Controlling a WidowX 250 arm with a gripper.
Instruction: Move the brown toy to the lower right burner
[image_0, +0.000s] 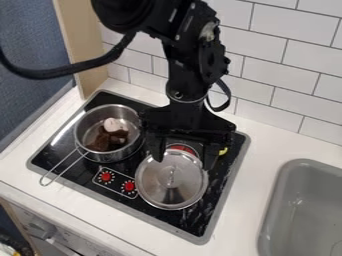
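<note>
Step in hand, as I read it: pre-grasp. The black metal-and-plastic two-finger tool hangs over the far edge of the round silver metal lid w/ a small handle, fingers spread wide, nothing between them that I can make out. The dark brown, soft-looking toy is view-left of the tool, inside the round stainless-steel pot w/ a wire handle, so the pick is prob. not done.

Next move, my guess: shift view-left to over the pot, drop between its walls, close on the toy, lift clear of the rim, then come back view-right. The lower right burner is prob. under the lid, i.e. below & nearer the camera than the tool, so the drop spot looks covered; lid may need to go 1st, or the toy ends up on top of it. Risk: a finger catching the pot rim on the way in & dragging the pot.

Toy's look: matte, dark brown, irregular & lumpy, low in the pot vs. the shiny steel. A rounded pinkish-white lump touches it on the far side; can't tell if that's part of the toy or a separate item. Surface prob. gives a bit under a squeeze, so an easy grip if centred.
</note>
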